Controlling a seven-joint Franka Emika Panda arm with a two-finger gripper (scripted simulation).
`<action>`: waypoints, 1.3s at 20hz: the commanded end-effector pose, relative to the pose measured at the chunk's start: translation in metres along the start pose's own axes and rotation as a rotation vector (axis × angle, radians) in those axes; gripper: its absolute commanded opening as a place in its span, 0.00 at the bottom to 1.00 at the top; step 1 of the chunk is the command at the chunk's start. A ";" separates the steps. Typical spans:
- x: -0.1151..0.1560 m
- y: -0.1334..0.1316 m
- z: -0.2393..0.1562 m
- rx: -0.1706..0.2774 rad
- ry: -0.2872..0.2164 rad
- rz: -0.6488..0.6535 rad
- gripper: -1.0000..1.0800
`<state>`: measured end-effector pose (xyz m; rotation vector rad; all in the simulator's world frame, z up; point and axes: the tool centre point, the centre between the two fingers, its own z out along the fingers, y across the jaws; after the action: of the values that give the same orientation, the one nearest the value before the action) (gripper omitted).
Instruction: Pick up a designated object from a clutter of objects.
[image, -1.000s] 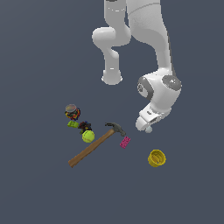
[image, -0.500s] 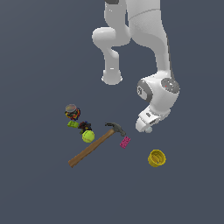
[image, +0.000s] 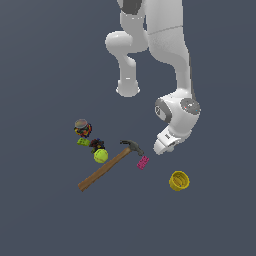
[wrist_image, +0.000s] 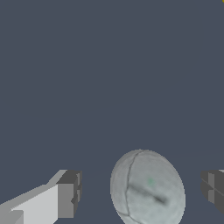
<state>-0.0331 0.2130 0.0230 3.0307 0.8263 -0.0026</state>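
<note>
The designated object, a small pale grey-white ball, fills the gap between my fingers in the wrist view. The gripper is open, with a finger on each side of the ball and space left between each finger and it. In the exterior view the gripper hangs low over the floor, between the pink brick and the yellow cup. There the hand hides the ball.
The rest of the clutter lies toward the exterior view's left: a wooden-handled hammer, a yellow-green ball and a dark multicoloured can. The arm's white base stands behind.
The hand has sunk slightly toward the floor in the exterior view. The clutter has not moved.
</note>
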 end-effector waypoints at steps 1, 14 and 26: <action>0.001 0.000 0.002 0.000 0.001 0.000 0.96; 0.000 0.001 0.001 -0.001 0.002 0.000 0.00; -0.009 0.038 -0.048 -0.001 0.002 0.000 0.00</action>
<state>-0.0242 0.1829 0.0610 3.0301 0.8280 -0.0014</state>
